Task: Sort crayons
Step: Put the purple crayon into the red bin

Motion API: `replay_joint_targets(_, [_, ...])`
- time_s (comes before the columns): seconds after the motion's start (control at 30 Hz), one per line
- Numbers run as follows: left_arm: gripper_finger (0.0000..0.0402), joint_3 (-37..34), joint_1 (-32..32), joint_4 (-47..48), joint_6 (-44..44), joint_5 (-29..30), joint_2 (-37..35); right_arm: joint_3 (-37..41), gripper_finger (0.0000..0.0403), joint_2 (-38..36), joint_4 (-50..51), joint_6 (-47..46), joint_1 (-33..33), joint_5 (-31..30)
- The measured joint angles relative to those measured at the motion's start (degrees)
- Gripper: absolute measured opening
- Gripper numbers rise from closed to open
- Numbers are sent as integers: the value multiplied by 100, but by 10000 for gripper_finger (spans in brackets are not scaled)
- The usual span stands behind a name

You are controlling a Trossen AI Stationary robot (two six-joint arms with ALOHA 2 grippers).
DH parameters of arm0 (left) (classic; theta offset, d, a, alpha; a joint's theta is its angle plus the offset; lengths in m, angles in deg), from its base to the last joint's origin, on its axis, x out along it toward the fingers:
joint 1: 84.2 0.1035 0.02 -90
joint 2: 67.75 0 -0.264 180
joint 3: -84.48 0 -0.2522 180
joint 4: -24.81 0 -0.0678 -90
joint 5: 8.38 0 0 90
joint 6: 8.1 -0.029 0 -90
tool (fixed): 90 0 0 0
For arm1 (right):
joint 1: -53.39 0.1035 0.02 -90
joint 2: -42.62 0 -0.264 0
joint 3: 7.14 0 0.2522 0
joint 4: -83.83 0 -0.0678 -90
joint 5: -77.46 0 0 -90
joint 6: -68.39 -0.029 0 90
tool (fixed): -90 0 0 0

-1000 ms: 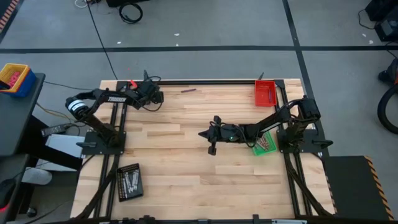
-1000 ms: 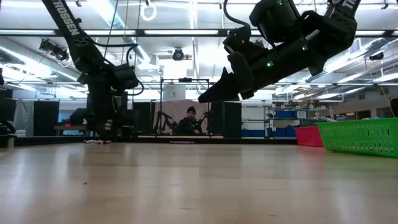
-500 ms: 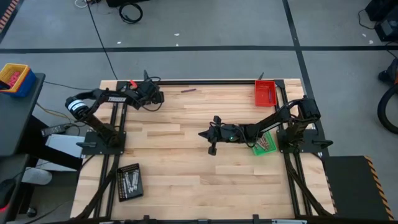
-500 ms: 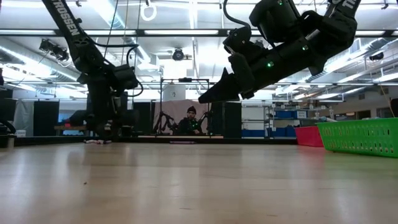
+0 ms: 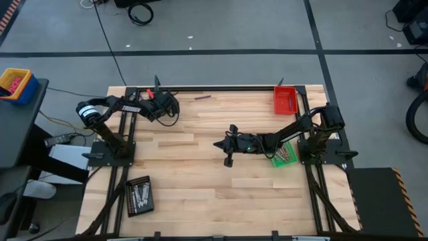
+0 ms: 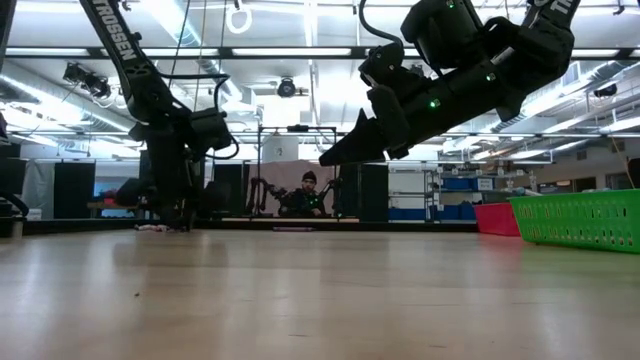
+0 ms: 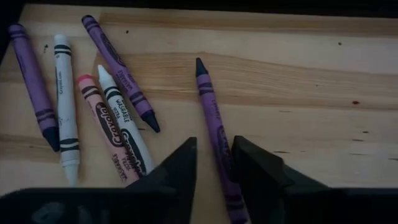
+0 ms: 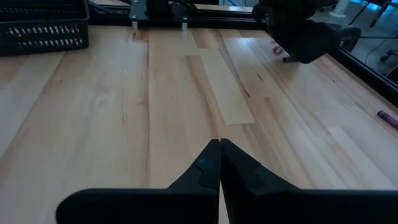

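Several crayons lie flat on the table at its far left corner: purple (image 7: 34, 87), white (image 7: 65, 109), pinkish-red (image 7: 102, 130), white (image 7: 124, 124) and purple (image 7: 118, 71). One more purple crayon (image 7: 210, 112) lies apart from them. My left gripper (image 7: 214, 146) is low over it (image 5: 167, 105), open, with one finger on each side of its rear half. I cannot tell whether a finger touches it. My right gripper (image 5: 217, 143) hangs shut and empty above the table's middle (image 8: 219, 146).
A red tray (image 5: 285, 100) stands at the far right. A green tray (image 5: 284, 155) with crayons sits under the right arm, and a black tray (image 5: 139, 195) at the near left. A single dark crayon (image 5: 202, 97) lies near the far edge. A person sits in the room behind (image 6: 308, 195).
My left gripper has gone a little toward the table's right edge along the far edge, staying low over the crayons. My right arm has kept still.
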Motion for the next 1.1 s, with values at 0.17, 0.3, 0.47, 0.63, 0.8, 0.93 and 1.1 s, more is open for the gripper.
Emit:
replay_joint_targets(0.17, [35,0,-114,5,100,-5,2,0,13,0,0,2,1,0])
replay_joint_targets(0.3, [19,-3,-278,24,94,28,-5,0,13,0,1,31,12,-1])
replay_joint_targets(0.47, [32,-42,-837,35,-16,-383,-326,0,13,0,10,314,128,-75])
replay_joint_targets(0.63, [27,-33,-2004,-906,-448,-600,-998,0,13,0,71,488,245,-147])
replay_joint_targets(0.8, [27,-73,-3406,-2683,-1861,-507,-1342,2,10,-1,-6,1065,496,-638])
replay_joint_targets(0.93, [30,-173,-4360,-4283,-3256,-682,-1411,7,11,-192,-723,1634,853,-1016])
replay_joint_targets(1.1, [29,-164,-5171,-5089,-4369,-807,-1831,4,37,-734,-1773,2188,1256,-1578])
